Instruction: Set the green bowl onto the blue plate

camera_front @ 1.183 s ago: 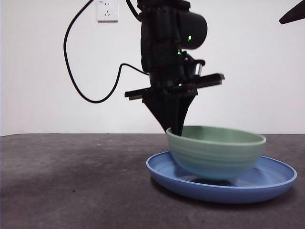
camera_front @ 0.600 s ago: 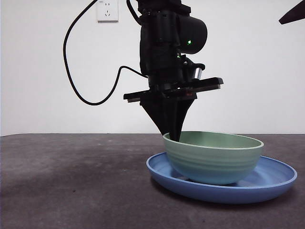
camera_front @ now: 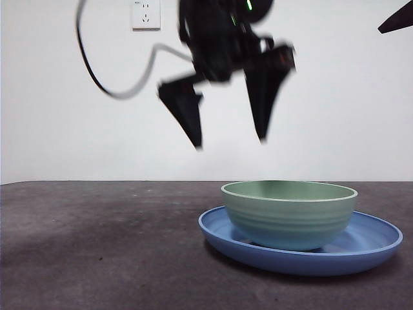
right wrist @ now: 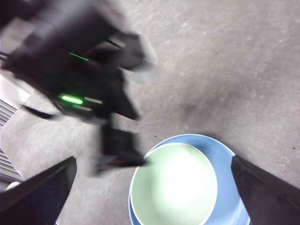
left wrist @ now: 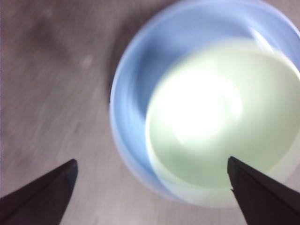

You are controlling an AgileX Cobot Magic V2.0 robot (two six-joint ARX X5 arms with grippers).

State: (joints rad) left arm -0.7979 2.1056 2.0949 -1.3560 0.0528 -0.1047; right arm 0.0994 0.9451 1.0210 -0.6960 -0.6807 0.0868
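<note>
Bowl [camera_front: 288, 215] sits on plate [camera_front: 300, 244], lower right. Left gripper [camera_front: 229, 139] wide open, empty, upper centre: lift straight, avoid rim.

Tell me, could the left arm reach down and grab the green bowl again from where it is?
Probably yes. The left gripper hangs open above the green bowl, which sits on the blue plate, and nothing lies between them.

The left hand [camera_front: 229, 142] above the green bowl [camera_front: 289, 214] is smeared by motion. The bowl hides the middle of the blue plate [camera_front: 361, 248].
</note>
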